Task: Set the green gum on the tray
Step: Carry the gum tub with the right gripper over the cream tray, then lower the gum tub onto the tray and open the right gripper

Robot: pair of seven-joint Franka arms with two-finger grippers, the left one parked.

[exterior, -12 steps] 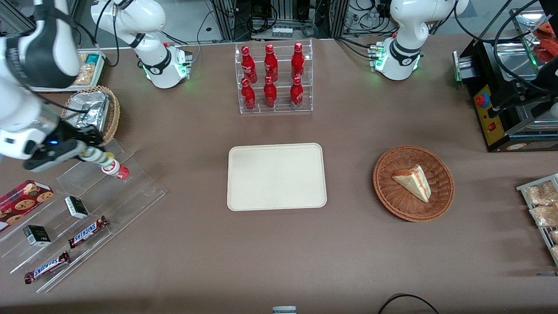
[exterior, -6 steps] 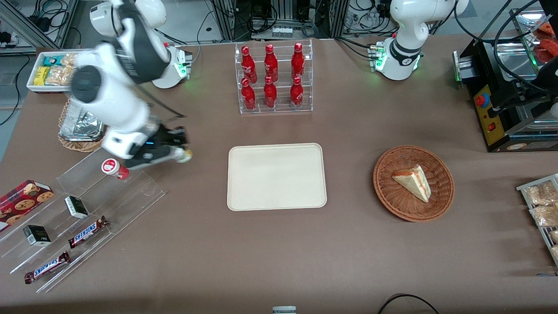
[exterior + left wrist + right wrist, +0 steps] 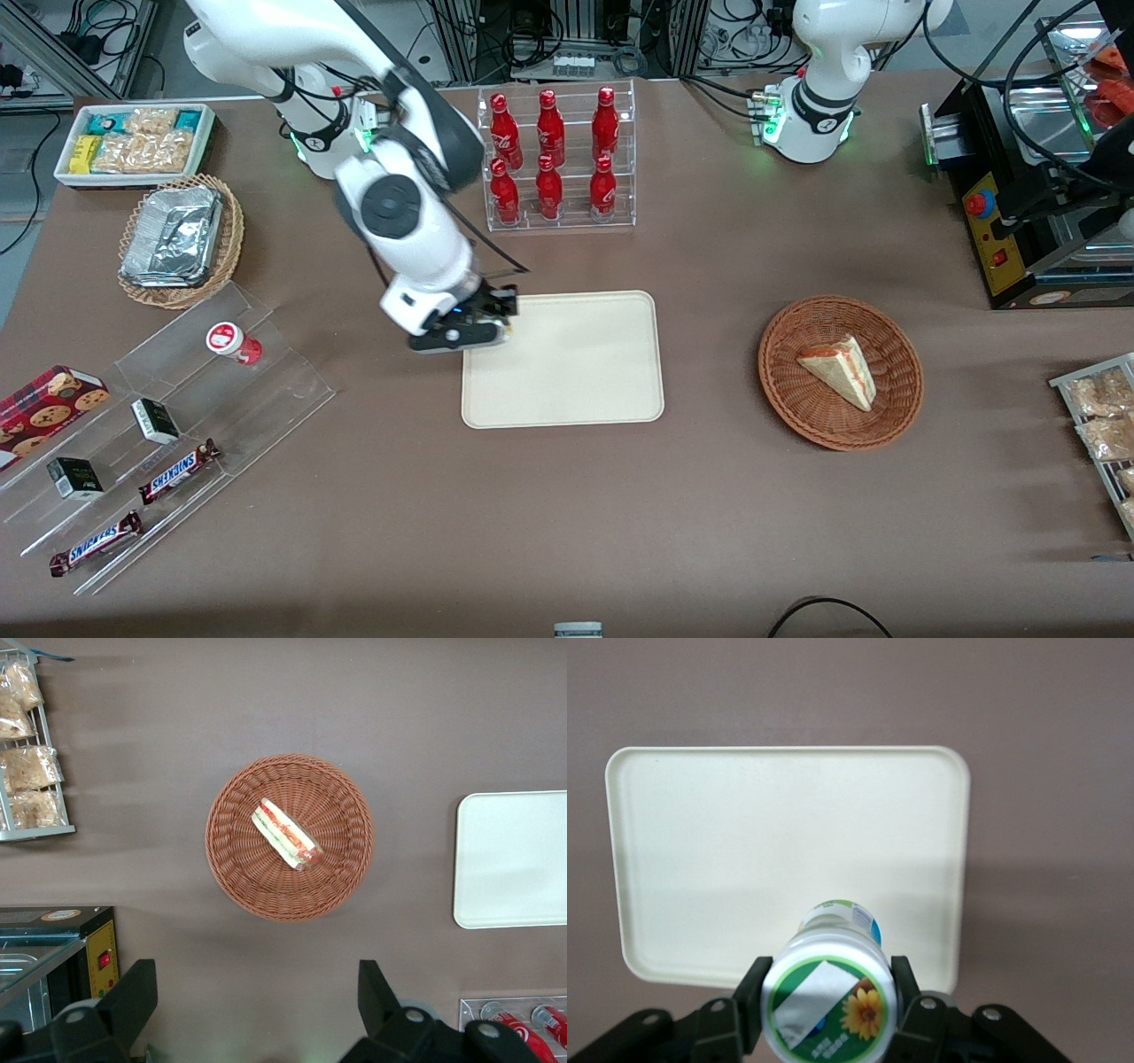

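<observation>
Gripper: the right arm's gripper [image 3: 496,321] hangs over the tray's edge nearest the working arm's end of the tabletop [image 3: 797,532].
Fingers: the fingers [image 3: 755,994] are closed on the green gum [image 3: 830,1003], one on each side of the bottle just below its lid.
Green gum: held in the air, lid toward the wrist camera and base pointing down at the tray; in the front view the gripper hides it.
Tray: the cream tray [image 3: 602,390] lies flat and bare on the tabletop, in front of the rack of red cola bottles [image 3: 554,159].
Key relation: the bottle's long axis runs along the gripper's own axis, roughly upright, and its base sits over the tray's rim zone and not its middle.
Judged step: carrying the gum in; a short shift toward the tray's centre, then a lowering, seems to be what is left.
Risk: released this near the rim, the bottle could tip or land half off the tray.
Lookalike: the red-lidded bottle [image 3: 232,342] stands on the clear stepped shelf [image 3: 283,390], well apart.
</observation>
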